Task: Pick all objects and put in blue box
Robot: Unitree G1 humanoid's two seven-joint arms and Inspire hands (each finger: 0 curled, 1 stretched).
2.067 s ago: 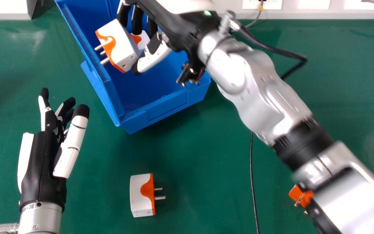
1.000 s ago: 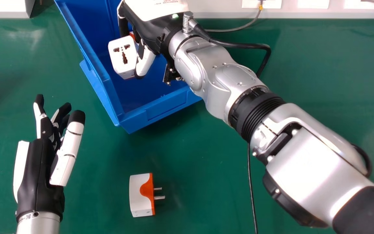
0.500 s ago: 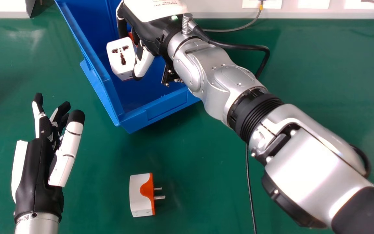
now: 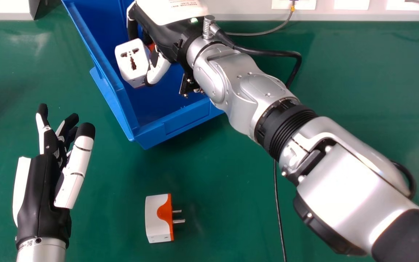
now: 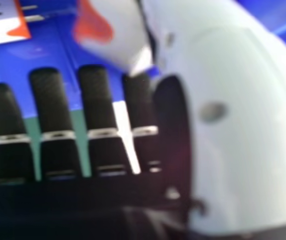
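Upper left — my right hand (image 4: 160,34) pinches a boxy white-and-orange plastic adapter (image 4: 131,63) over the blue plastic box (image 4: 180,122) — probably to drop inside.

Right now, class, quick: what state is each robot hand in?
Left robot hand: open, holding nothing.
Right robot hand: closed on a white-and-orange plug adapter.

Left robot hand (image 4: 42,196) lower left, fingers (image 4: 40,125) relaxed; right robot hand (image 4: 162,36) pinching, arm (image 4: 231,85) stretched diagonally.

A green tabletop (image 4: 362,87), glinting at upper left, meets a pale panel (image 4: 358,15) along the frame's top, where a grey cable (image 4: 261,34) curves.
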